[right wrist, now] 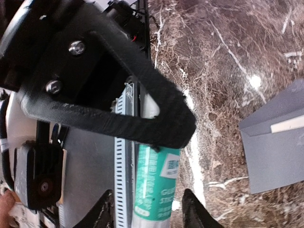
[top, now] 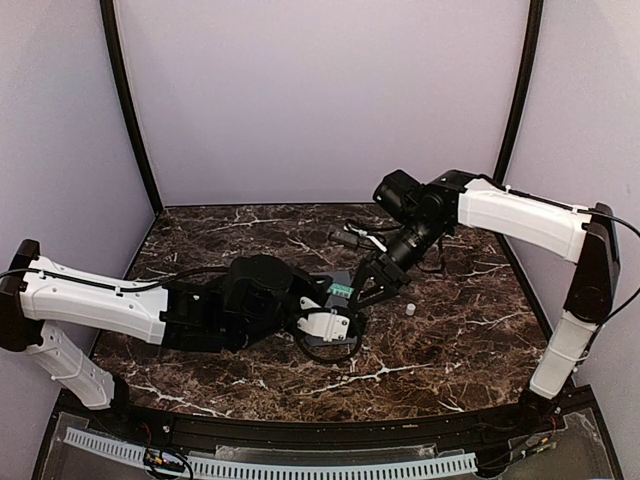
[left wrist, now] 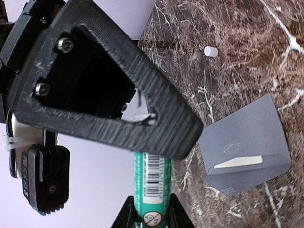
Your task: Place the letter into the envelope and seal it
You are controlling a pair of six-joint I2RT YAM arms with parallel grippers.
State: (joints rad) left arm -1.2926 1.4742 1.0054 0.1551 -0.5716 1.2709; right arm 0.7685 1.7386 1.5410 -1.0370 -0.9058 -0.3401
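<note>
Left hand [left wrist: 151, 213] pinches the glue stick [left wrist: 152, 175], right hand [right wrist: 147, 209] sits loose around it. Envelope [left wrist: 247, 142] is near the middle of the surface [left wrist: 237, 23], letter [left wrist: 237, 162] edge peeking out. Risk imo: weak pinch, stick drops b4 sealing.

I am working in a robotics lab cell: plain lilac panels [top: 320, 100] are boxing in a dark marble-patterned table [top: 450, 340] on three sides, black corner posts [top: 130, 110] are framing it, and a slotted cable duct [top: 300, 468] is running along its near edge.
</note>
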